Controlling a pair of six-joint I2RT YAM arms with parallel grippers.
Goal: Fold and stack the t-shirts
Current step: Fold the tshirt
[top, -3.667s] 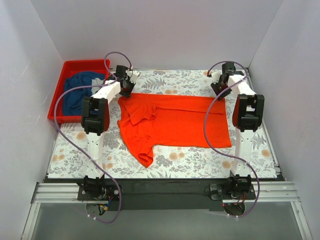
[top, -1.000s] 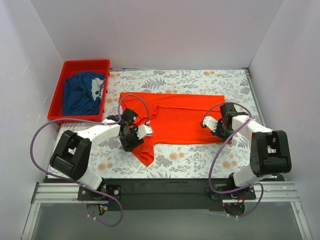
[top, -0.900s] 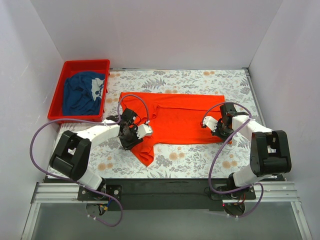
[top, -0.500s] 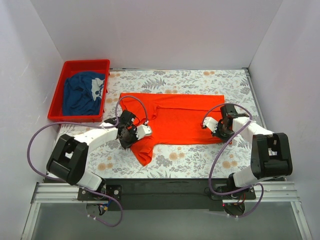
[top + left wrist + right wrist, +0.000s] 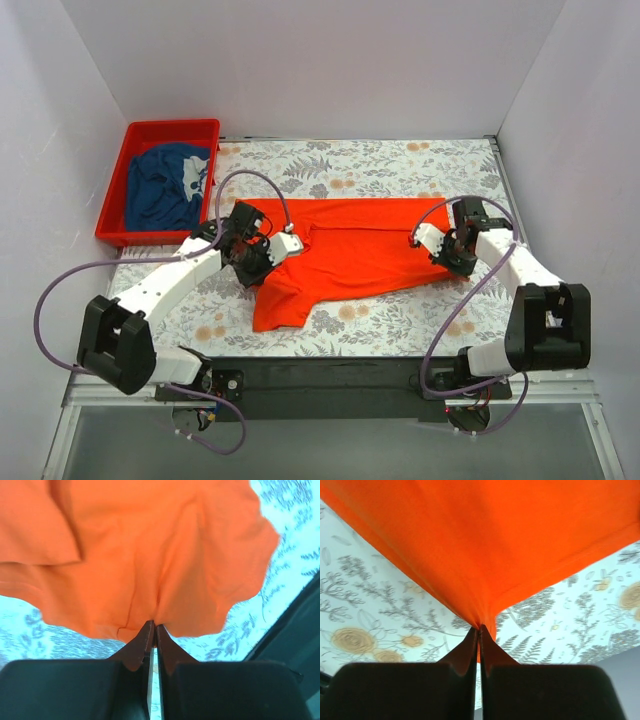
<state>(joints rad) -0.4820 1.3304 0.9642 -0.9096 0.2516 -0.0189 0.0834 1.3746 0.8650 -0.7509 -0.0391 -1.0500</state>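
Left pincer (image 5: 153, 626) of mine is clenched on the orange-red t-shirt (image 5: 345, 250). Its two dark fingertips are pressed together with a gathered pinch of cloth between them, and folds fan away from the grip. Which part of the shirt I have there I cannot say for sure in that blurred close view, though from above it seems to be the left, collar-and-sleeve end. My right pincer (image 5: 480, 628) is likewise closed tight on the same shirt, nipping its right edge near a hemmed corner. The cloth there stretches taut away from the tips, raised above the floral worktop (image 5: 400, 165) beneath it. From above, the shirt lies spread across the middle of the worktop between my two arms, and its left part reaches toward the near edge in a loose flap. The dark blue t-shirt (image 5: 165, 188) lies crumpled in the red bin (image 5: 172, 127) at the far left corner, well apart from both pincers.
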